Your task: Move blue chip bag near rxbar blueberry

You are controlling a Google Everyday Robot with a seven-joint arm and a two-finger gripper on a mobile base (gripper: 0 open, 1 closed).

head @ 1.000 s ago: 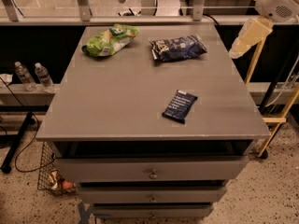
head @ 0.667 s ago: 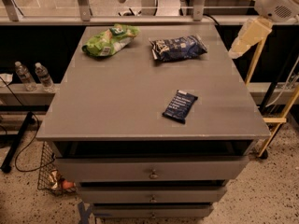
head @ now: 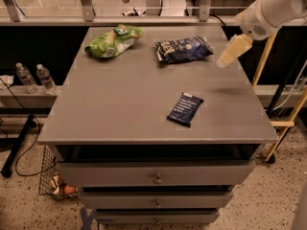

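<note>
The blue chip bag (head: 183, 49) lies at the back of the grey table (head: 120, 109), right of centre, puffy and dark navy with pale ends. The rxbar blueberry (head: 185, 109) is a small flat dark blue wrapper lying nearer the front, right of centre. My gripper (head: 231, 51) hangs from the white arm (head: 273, 8) at the upper right, above the table's right side, just right of the blue chip bag and apart from it. It holds nothing that I can see.
A green chip bag (head: 113, 41) lies at the back left of the table. Drawers (head: 156, 176) sit under the tabletop. Two water bottles (head: 36, 78) stand on a ledge at left. A wire basket (head: 55, 181) sits on the floor. A yellow stand (head: 283, 123) is at right.
My arm and gripper have come down and to the left, from beyond the table's right edge to over its right side, closer to the blue chip bag. The objects have not moved.
</note>
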